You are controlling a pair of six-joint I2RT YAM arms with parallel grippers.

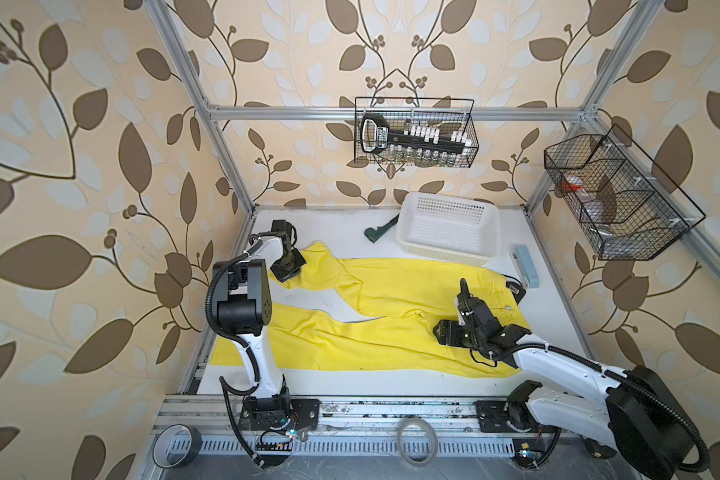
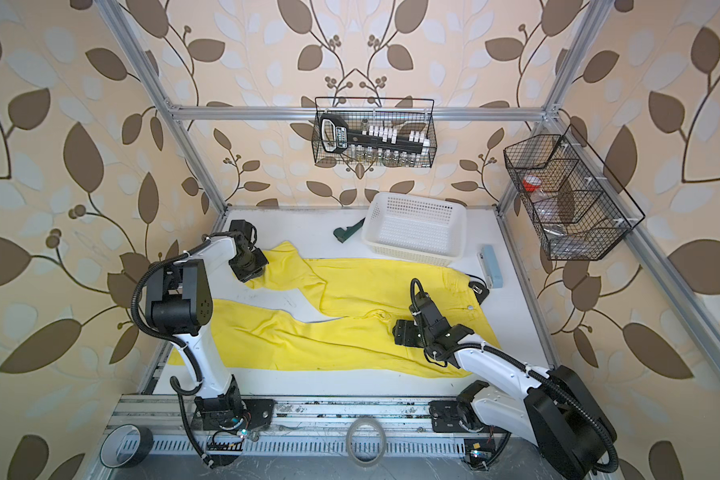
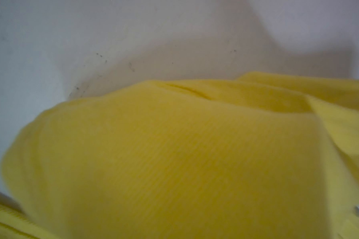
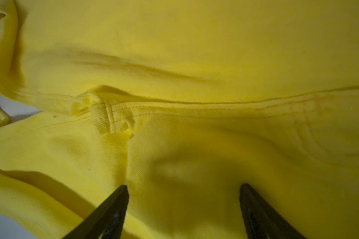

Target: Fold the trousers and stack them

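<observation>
Trousers [image 1: 391, 291] are spread on the white table [image 1: 329, 224], long axis running left-right in both top views, waist at right, legs pointing left; the far leg's hem is clamped by the left gripper [image 1: 289, 270], and the right gripper [image 4: 183, 186] is held with jaws apart above the crotch.

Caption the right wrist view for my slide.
Open right gripper poised over the crotch seam of the yellow trousers.

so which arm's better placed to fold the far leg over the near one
Left, probably. The left gripper is shut on the trousers at the far leg's cuff; the right gripper hangs open over the crotch.
</observation>
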